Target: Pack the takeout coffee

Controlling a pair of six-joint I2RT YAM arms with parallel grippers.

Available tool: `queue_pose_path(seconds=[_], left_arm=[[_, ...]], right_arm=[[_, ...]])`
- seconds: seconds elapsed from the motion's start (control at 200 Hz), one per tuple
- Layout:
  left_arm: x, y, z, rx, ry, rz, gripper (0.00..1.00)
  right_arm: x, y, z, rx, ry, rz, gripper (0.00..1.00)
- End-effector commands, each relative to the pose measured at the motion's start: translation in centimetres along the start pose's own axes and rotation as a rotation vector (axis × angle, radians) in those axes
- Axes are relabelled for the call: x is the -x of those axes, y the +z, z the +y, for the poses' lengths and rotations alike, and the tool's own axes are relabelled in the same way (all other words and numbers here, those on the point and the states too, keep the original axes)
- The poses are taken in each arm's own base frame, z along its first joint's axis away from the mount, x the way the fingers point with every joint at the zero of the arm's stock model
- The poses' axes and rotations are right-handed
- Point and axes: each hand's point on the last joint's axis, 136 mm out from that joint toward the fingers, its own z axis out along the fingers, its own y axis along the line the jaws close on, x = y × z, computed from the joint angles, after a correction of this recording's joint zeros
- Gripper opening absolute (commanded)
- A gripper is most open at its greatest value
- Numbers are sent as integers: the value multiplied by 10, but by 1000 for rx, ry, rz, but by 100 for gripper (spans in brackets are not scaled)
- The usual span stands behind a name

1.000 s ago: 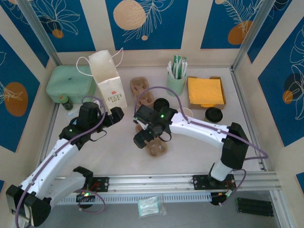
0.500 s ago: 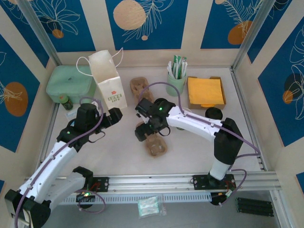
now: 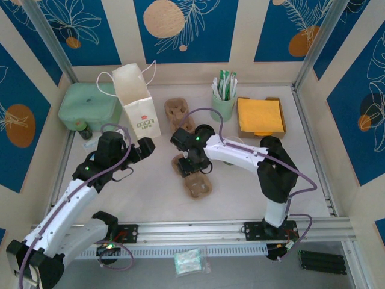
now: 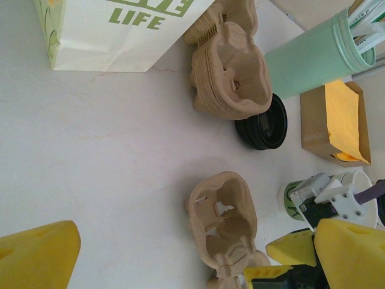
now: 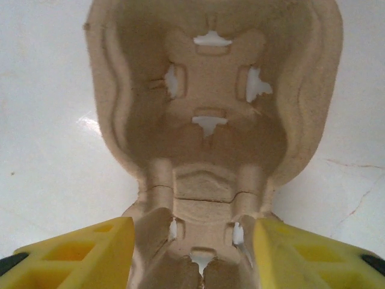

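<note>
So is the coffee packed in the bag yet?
Not yet. Done: nothing I can see; the white paper bag just stands upright. In hand: the right gripper has its fingers either side of a cardboard cup carrier, though I can't tell if it grips. The left gripper is open beside the bag. Left: a black lid, probably the coffee's, sits on the table, so the packing remains.

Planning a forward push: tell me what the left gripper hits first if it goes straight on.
The left gripper would likely meet the lone cup carrier first, though depth is unclear.
</note>
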Motion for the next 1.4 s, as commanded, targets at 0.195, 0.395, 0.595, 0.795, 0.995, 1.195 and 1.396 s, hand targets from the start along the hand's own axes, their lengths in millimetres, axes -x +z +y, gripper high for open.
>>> queue_pose_path(seconds=[0.195, 0.395, 0.595, 0.795, 0.995, 1.195, 1.396], left_arm=[[-1, 1, 3, -1, 1, 2, 100], [0, 1, 3, -5, 1, 2, 99], [0, 2, 3, -5, 1, 3, 99], [-1, 3, 3, -7, 1, 7, 99], [-1, 5, 2, -10, 0, 10, 100], [-1, 7, 2, -12, -2, 14, 99], [1, 5, -2, -21, -2, 9, 99]], right_arm=[[-8, 14, -2, -55, 52, 2, 53], [-9, 19, -1, -69, 51, 16, 53], [-9, 25, 1, -76, 45, 31, 53], [-8, 30, 0, -85, 43, 38, 53], [-9, 34, -2, -94, 43, 47, 51], [-9, 37, -5, -109, 44, 53, 46], [-11, 32, -6, -124, 37, 54, 41]])
